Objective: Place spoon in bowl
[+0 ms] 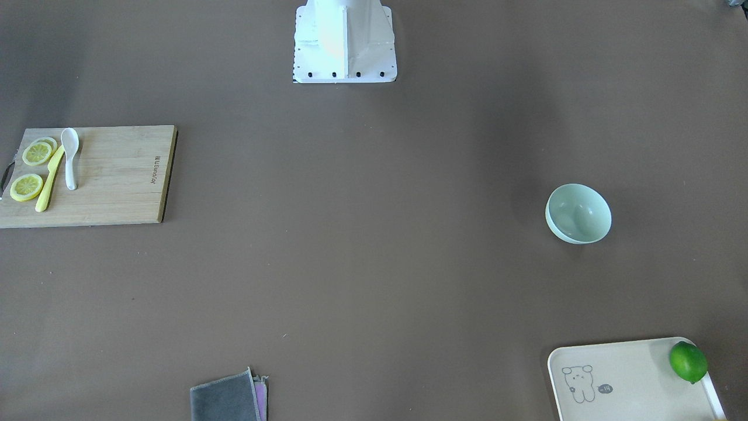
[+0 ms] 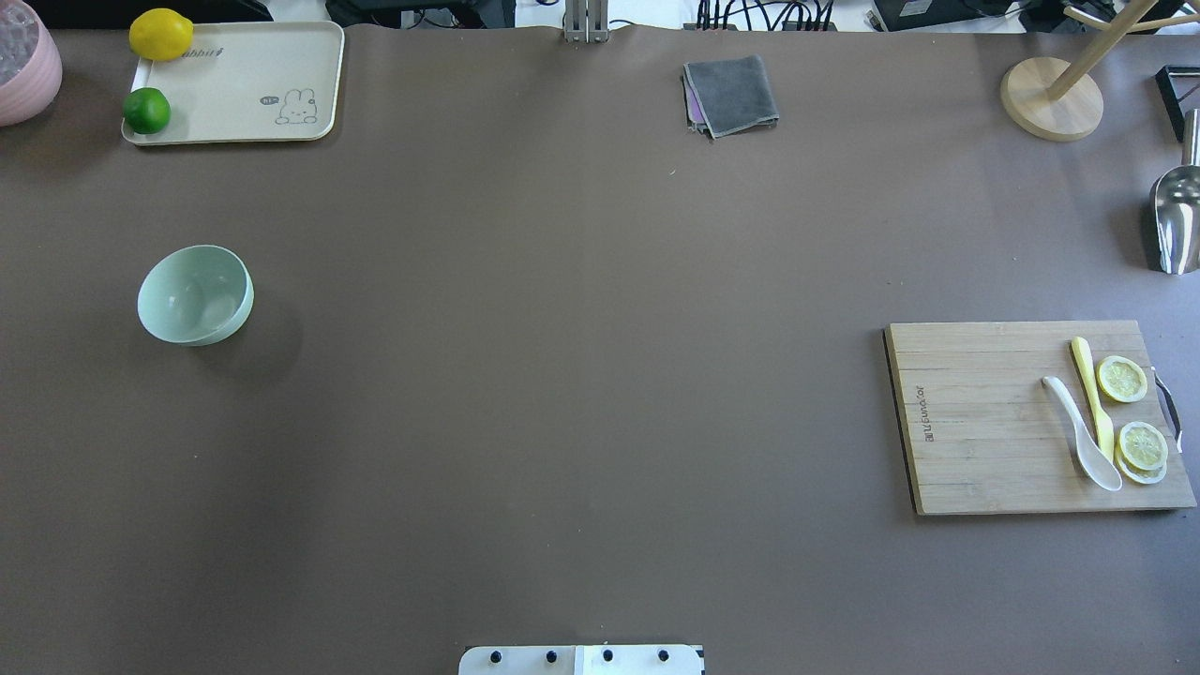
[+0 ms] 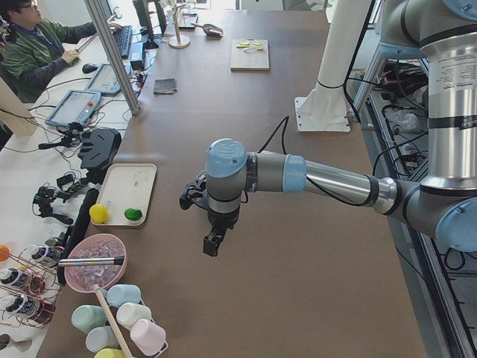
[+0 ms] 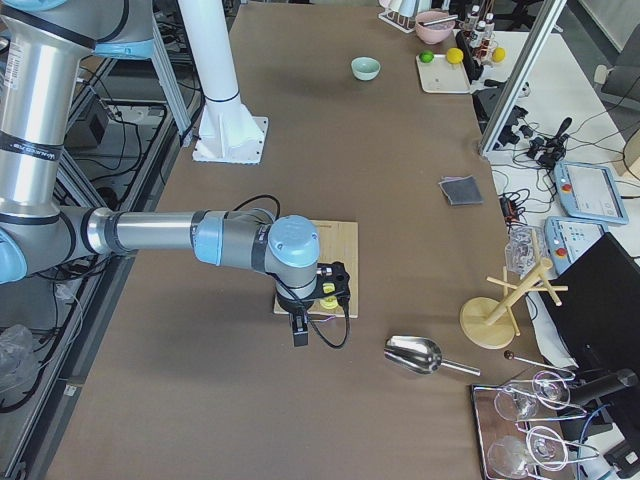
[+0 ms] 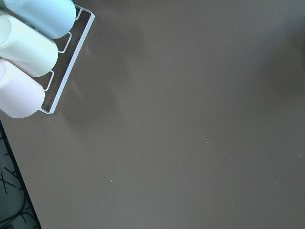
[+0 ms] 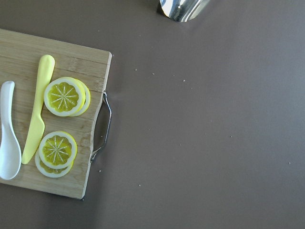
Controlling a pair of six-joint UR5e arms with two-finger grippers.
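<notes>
The spoon (image 6: 9, 152) runs off the right wrist view's left edge. The front view's bottom edge cuts the tray (image 1: 643, 368) and the cloth (image 1: 225, 400). The left gripper (image 3: 212, 247) and right gripper (image 4: 299, 332) appear too small to tell how their jaws stand.

One spoon (image 2: 1085, 436), two bowls (image 2: 195, 294), one knife (image 2: 1092, 398), one cutting board (image 2: 984, 422), at least three lemon slices (image 2: 1122, 379), one tray (image 2: 244, 94)

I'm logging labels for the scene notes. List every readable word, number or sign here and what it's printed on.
"Joyoung", roughly, on the cutting board; small marks beside it too blurred.
"abbit" along the edge of the tray; any earlier letter hides behind the lemon.
"hi~" in a bubble beside the rabbit drawing.
Nothing else readable.
</notes>
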